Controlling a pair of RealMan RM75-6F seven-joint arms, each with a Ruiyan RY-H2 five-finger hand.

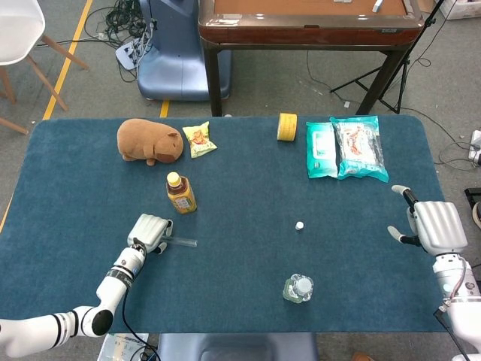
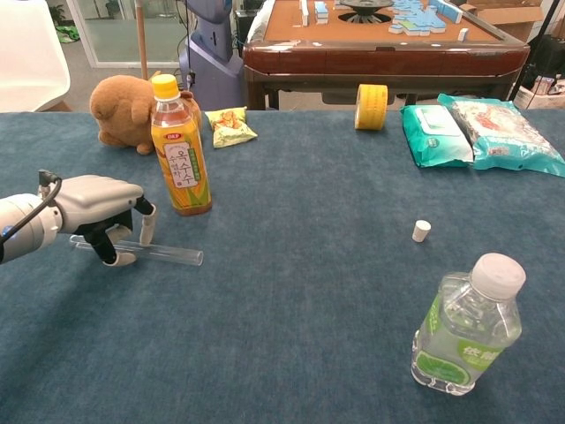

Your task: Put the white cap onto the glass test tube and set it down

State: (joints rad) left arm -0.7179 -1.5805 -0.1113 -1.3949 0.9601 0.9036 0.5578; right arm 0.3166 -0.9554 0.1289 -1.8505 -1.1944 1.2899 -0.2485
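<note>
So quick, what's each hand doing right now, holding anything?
Left hand: fingers curled over the clear glass test tube lying on the table; a firm grip cannot be told.
Right hand: open, holding nothing.

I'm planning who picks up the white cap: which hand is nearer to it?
Right. The right hand sits open off to the white cap's right; the left hand, over the glass test tube, is farther away.
</note>
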